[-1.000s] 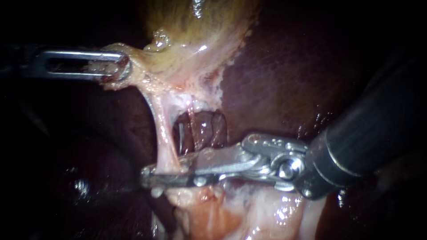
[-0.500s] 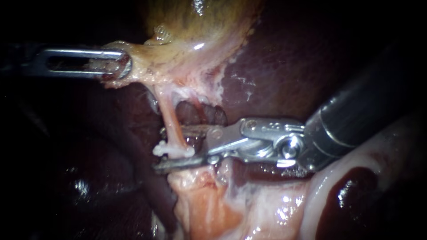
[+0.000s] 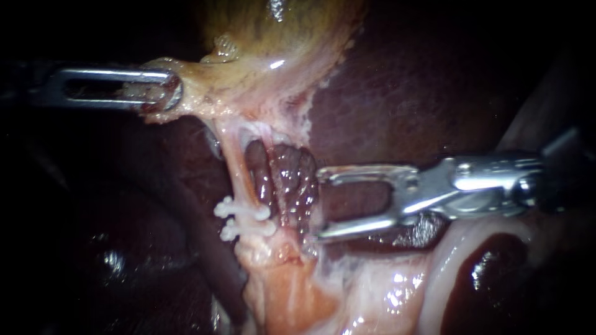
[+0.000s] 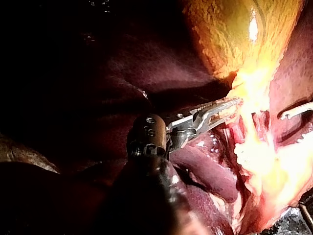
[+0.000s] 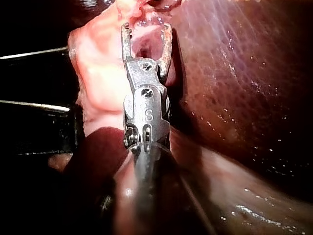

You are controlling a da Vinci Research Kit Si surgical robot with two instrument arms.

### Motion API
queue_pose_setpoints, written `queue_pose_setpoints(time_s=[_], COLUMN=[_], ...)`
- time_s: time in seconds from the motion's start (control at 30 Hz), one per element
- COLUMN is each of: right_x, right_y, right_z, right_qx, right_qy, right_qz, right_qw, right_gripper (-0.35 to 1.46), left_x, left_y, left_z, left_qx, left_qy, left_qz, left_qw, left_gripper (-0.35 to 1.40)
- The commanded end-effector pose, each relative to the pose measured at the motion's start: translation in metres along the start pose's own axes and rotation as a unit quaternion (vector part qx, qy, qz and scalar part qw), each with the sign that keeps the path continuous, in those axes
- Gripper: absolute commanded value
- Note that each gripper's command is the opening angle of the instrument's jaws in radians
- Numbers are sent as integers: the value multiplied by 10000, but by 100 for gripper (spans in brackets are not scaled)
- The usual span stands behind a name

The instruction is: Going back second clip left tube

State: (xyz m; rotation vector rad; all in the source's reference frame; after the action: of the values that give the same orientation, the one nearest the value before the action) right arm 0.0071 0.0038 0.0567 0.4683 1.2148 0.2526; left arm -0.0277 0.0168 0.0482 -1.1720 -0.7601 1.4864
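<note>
**Two clips sitting on the left tube, right instrument clear of it**

The two white clips (image 3: 243, 220) sit one just under the other across the left tube (image 3: 238, 174). The right instrument (image 3: 321, 205) is just beside them with its jaws wide open and nothing in them. To me the job now is to draw it straight back along its own shaft, jaws level, so neither tip catches the clips or the pale tissue (image 3: 347, 279) under the lower jaw. The liver (image 3: 397, 93) is close behind, so no dipping. The left instrument (image 3: 166, 92) has its jaws clamped on the gallbladder (image 3: 261, 37) edge, holding the tube taut, and I'd say it shouldn't move.
</note>
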Motion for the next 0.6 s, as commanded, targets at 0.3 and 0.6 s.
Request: queue_pose_setpoints(time_s=[0.3, 0.6], right_x=[-3, -2], right_y=[8, 7], right_z=[-15, -16], right_qx=[-41, -40], right_qy=[-52, -51], right_qz=[-48, -45], right_qw=[10000, 10000], right_gripper=[50, 50], left_x=[-1, -16], left_y=[-8, -21], left_z=[14, 48], left_qx=[20, 29], left_qy=[22, 44], left_qz=[12, 69], left_qw=[10000, 10000], left_gripper=[-35, -35])
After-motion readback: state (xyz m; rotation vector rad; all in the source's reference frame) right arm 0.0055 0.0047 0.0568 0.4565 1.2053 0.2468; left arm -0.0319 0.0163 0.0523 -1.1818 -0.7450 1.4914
